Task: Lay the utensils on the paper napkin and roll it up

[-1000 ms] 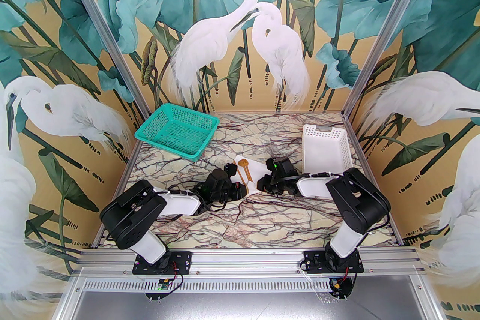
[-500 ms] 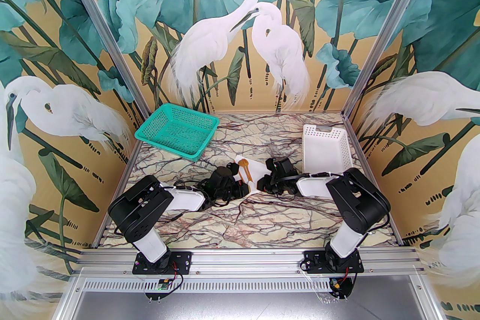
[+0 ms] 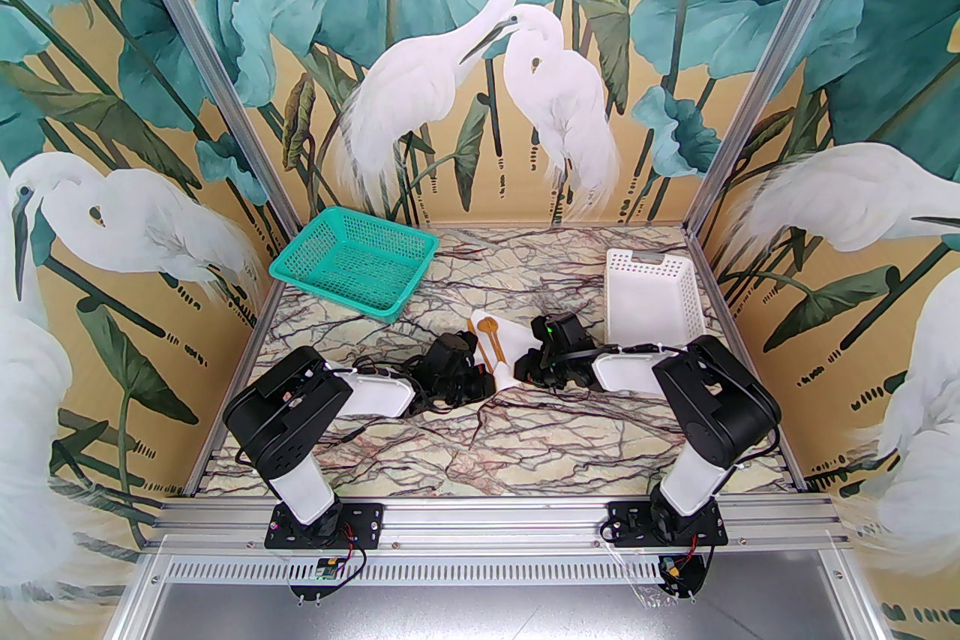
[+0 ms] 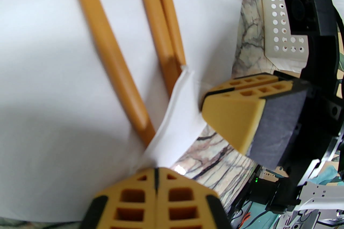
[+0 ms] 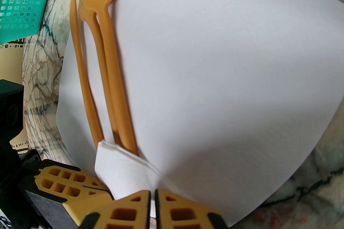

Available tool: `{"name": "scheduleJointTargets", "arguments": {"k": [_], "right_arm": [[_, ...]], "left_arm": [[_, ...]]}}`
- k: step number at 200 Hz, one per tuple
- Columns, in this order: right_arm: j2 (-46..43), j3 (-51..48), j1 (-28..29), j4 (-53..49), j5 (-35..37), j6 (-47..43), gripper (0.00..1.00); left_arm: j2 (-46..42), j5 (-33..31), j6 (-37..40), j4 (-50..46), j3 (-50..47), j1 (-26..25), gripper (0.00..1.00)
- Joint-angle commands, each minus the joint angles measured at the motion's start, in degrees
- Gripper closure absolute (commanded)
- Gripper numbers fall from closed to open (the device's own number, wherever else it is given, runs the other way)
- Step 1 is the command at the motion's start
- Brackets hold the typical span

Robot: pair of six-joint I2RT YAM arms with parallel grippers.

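Observation:
A white paper napkin (image 3: 519, 338) lies mid-table, with the orange-brown utensils (image 3: 488, 338) along its left side. The right wrist view shows the fork, the knife and a third handle of the utensils (image 5: 107, 34) on the napkin (image 5: 215, 61). The napkin's near corner is folded into a flap (image 5: 121, 168) over the handle ends (image 4: 166, 61). My left gripper (image 4: 156, 177) is shut on the napkin's edge at this flap (image 4: 180, 115). My right gripper (image 5: 152, 195) is shut on the same flap, right beside the left one. In the top view the left gripper (image 3: 486, 386) and right gripper (image 3: 522, 368) meet at the napkin's near corner.
A green mesh basket (image 3: 352, 265) stands at the back left and a white perforated basket (image 3: 652, 299) at the back right, close to the right arm. Bare marble table (image 3: 525, 442) stretches between the napkin and the arm bases.
The left arm's shoulder and elbow have swung to the right, and its wrist has shifted slightly toward the napkin's corner. The right arm has barely moved.

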Motion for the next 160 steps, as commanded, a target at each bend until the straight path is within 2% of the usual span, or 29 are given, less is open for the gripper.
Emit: {"name": "scheduleJointTargets", "arguments": {"k": [1, 83, 134, 160], "right_arm": [[2.12, -0.60, 0.07, -6.97, 4.81, -1.78, 0.86], [2.35, 0.09, 0.02, -9.08, 5.87, -1.97, 0.85], [1.92, -0.32, 0.05, -8.56, 5.61, -1.61, 0.85], [1.93, -0.52, 0.02, -8.18, 5.43, -1.36, 0.86]], "left_arm": [[-1.03, -5.11, 0.27, -7.80, -1.55, 0.08, 1.00], [-7.16, -9.29, 1.62, -11.34, -6.01, 0.17, 1.00], [-15.25, -9.25, 3.55, -13.23, -5.30, 0.22, 1.00], [-14.45, -5.47, 4.56, -13.32, -1.31, 0.10, 1.00]]}}
